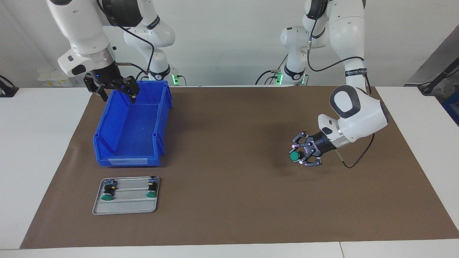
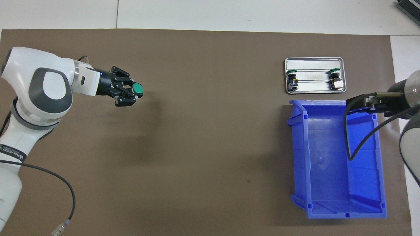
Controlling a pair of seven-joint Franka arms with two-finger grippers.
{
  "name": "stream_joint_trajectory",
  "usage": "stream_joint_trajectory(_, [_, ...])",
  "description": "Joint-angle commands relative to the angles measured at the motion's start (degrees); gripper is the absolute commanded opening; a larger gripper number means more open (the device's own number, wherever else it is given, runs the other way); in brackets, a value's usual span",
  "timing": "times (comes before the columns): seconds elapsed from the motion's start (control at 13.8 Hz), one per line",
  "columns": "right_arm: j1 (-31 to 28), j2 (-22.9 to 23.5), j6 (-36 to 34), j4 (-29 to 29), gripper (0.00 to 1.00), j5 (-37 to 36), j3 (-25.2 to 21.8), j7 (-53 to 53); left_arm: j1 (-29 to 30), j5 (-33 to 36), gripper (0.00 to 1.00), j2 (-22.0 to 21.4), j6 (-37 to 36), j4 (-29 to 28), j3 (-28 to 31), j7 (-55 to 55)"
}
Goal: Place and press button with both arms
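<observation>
My left gripper (image 1: 300, 156) is shut on the button (image 1: 294, 156), whose round green cap points away from the wrist. It holds the button just above the brown mat (image 1: 233, 200) toward the left arm's end of the table. The gripper (image 2: 130, 90) and button (image 2: 137, 88) also show in the overhead view. My right gripper (image 1: 116, 92) hangs open and empty over the end of the blue bin (image 1: 131, 163) farther from the robots. In the overhead view the right gripper (image 2: 374, 102) is only partly visible.
The blue bin (image 2: 300, 157) is empty. A grey metal tray (image 1: 125, 210) lies just farther from the robots than the bin. It holds two other green-capped buttons (image 1: 107, 192) (image 1: 152, 189), lying on their sides. The tray (image 2: 313, 60) also shows in the overhead view.
</observation>
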Motion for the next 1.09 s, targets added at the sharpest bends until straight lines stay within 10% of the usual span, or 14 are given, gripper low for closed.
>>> stream_joint_trajectory(0.0, [0.04, -0.43, -0.17, -0.23, 1.0, 1.16, -0.24, 0.37, 1.57, -7.86, 0.0, -4.72, 3.01, -7.89, -0.49, 8.07])
stream_joint_trajectory(1.02, [0.04, -0.43, -0.17, -0.23, 1.0, 1.25, -0.24, 0.37, -1.77, -49.17, 0.0, -7.19, 3.55, -25.39, -0.85, 38.84])
